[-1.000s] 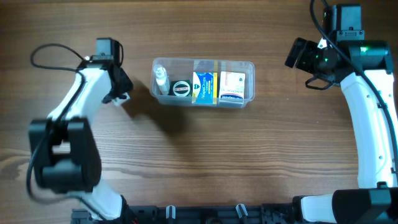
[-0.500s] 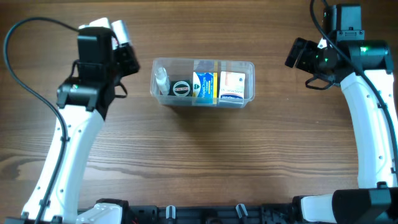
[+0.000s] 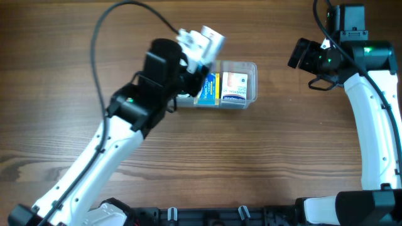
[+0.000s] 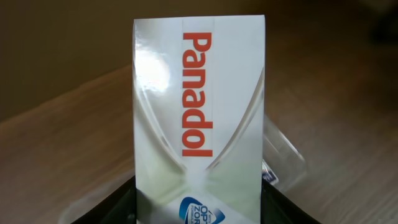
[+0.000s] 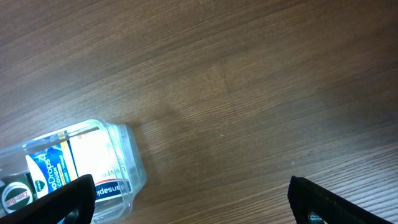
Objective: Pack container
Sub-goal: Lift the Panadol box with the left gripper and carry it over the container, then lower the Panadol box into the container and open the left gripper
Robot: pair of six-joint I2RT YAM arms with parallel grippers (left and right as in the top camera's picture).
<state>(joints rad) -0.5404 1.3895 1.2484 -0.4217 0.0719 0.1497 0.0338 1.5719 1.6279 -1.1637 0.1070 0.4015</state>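
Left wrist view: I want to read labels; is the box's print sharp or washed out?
Left wrist view: red lettering on the white cardboard Panadol box is sharp, with a glare patch upper left; the wooden table behind is blurred. Overhead view: box overexposed, print unreadable.

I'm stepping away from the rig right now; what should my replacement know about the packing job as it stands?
The left gripper is shut on a Panadol box, raised by the container, not yet inside. The right gripper is open and empty, off to the container's right. Done: a blue-and-yellow box and a white box stand in the container; the arm hides its left end. Left: lower the Panadol box in and release.
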